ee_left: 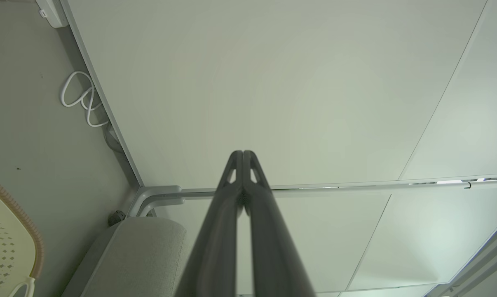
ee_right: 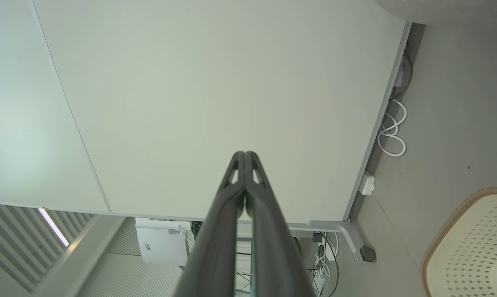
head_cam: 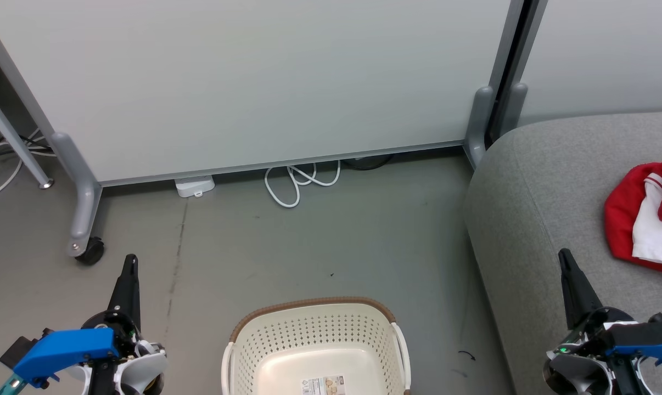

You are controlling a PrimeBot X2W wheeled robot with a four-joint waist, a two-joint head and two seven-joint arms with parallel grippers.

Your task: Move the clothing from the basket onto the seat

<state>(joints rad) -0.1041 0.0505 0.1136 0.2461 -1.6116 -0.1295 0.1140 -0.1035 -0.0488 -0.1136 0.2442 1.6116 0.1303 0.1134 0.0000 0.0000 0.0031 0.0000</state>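
Observation:
Red clothing [head_cam: 624,219] with white lining lies on the grey seat [head_cam: 534,181] at the right edge of the head view. The cream basket [head_cam: 314,334] with a brown rim stands on the floor at bottom centre, and nothing lies in the part of it I see. My left gripper [head_cam: 130,260] is shut at the lower left, left of the basket. My right gripper [head_cam: 565,256] is shut over the seat's front part, below and left of the clothing. The wrist views show the left gripper [ee_left: 242,153] and the right gripper [ee_right: 244,154] with fingers pressed together, holding nothing.
A white partition panel [head_cam: 254,82] on grey wheeled feet [head_cam: 84,219] stands behind the basket. A white cable [head_cam: 295,184] and a small white box [head_cam: 195,186] lie on the grey floor under its edge. The basket rim [ee_right: 450,222] and the seat corner [ee_left: 141,243] show at wrist-view edges.

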